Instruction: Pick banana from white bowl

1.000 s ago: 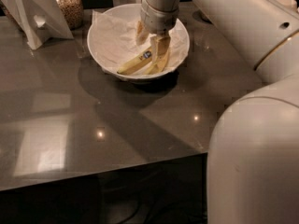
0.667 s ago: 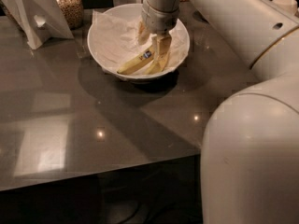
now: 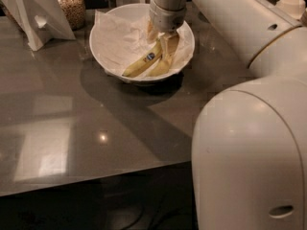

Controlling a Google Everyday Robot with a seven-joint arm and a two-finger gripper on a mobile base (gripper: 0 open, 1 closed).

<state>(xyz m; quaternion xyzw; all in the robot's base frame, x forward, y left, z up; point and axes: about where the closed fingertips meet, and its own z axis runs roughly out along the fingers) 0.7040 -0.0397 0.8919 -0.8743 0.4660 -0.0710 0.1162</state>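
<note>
Where the view begins, nearest the lens, a white body shell [image 3: 249, 157] fills the corner low and right of the pincer, smooth, with one small oval slot near its bottom edge. Beyond it and leftward lies the grey glossy counter [image 3: 96, 128], with pale light patches and one bright glint well below and left of the pincer. Farther in sits the white bowl [image 3: 94, 47], wide and shallow, throwing a dark shadow on the counter at its near side. It is lined with crumpled paper [image 3: 115, 35] that rises above the rim to the left of the pincer. The banana [image 3: 140, 65] lies inside the bowl on that paper. It runs from a low end down-left of the pincer up to a top end right at the pincer's tip, with the blue sticker [image 3: 150, 57] face up at mid-length. A paler banana [image 3: 165, 63] lies pressed against its right flank, directly below the pincer. The pincer [image 3: 163, 43] hangs straight down into the bowl from the thick white arm [image 3: 230, 18], which comes in from up-right; the tip meets the bananas' top ends, but whether it clasps one or stands loose cannot be told. Up-left of the pincer, past the bowl, stands a glass jar [image 3: 70, 6] of pale grainy stuff, with a white stand [image 3: 36, 16] left of it. Far right of the pincer, a small white dish [image 3: 290, 5].
</note>
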